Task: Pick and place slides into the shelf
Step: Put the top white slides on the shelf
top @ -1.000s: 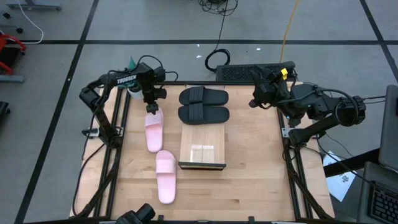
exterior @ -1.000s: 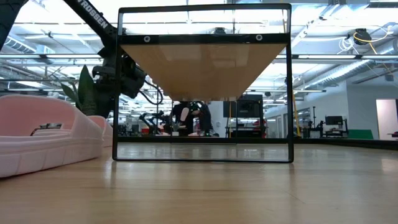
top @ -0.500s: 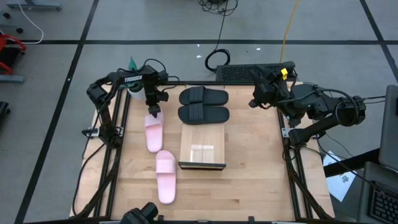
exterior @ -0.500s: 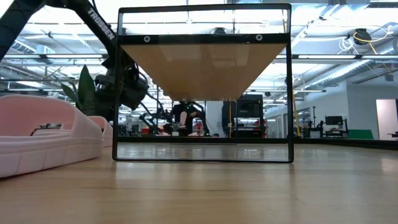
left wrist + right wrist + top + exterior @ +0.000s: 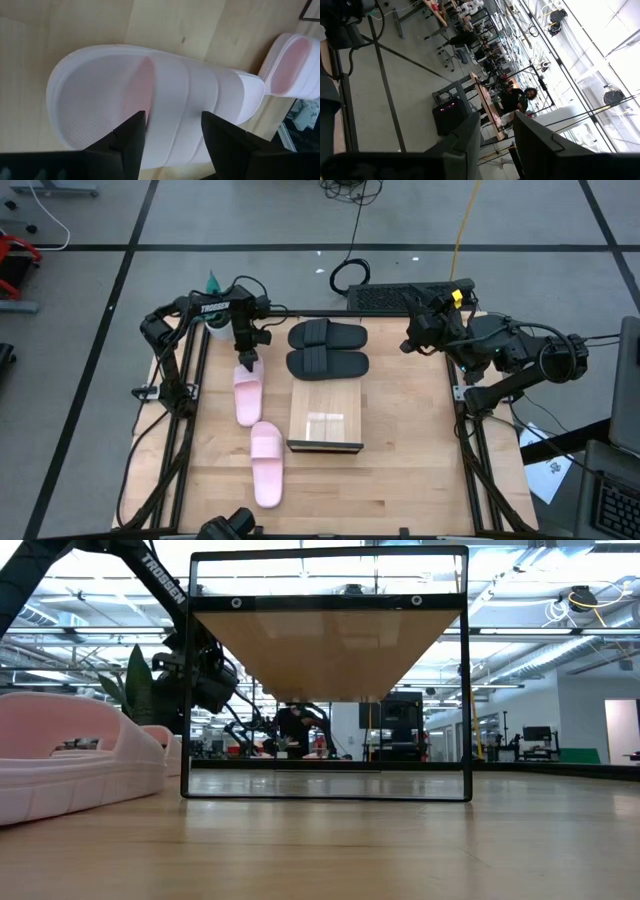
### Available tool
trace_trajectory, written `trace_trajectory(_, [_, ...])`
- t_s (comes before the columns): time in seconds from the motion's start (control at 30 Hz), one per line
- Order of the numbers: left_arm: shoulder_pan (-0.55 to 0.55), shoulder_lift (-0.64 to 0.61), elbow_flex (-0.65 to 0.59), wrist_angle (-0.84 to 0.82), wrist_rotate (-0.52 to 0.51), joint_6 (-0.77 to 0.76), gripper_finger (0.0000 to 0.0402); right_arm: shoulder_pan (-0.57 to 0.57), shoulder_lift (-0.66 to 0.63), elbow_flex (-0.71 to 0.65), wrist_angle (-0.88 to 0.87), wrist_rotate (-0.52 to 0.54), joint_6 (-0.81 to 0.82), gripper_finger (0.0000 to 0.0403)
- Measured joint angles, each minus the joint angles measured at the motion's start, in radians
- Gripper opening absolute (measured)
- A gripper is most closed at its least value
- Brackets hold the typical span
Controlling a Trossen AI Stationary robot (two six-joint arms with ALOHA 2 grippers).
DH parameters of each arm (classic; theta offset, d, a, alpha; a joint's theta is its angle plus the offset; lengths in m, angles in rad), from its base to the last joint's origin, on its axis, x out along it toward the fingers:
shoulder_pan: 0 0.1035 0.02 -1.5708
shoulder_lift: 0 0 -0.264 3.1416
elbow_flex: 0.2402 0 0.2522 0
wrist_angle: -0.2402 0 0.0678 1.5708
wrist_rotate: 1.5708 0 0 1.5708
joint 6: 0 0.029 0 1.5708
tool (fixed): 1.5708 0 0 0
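Rear pink slide (image 5: 246, 392) lies left of the shelf (image 5: 325, 417); my left gripper (image 5: 247, 360) hangs over it, fingers (image 5: 131, 135) apart, straddling the strap. Bare table (image 5: 410, 420) right of the shelf; my right gripper (image 5: 412, 337) waits at the far-right edge, fingers parted, empty.

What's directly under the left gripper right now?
The left gripper, open, hovers over the rear pink slide; its strap shows between the fingers. Contact is hidden.
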Motion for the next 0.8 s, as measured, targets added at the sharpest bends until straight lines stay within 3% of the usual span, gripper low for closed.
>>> trace_trajectory(0.8, [0.000,0.073,-0.015,-0.002,0.029,0.014,0.0191,0.000,0.000,0.000,0.000,0.001,0.000,0.0109])
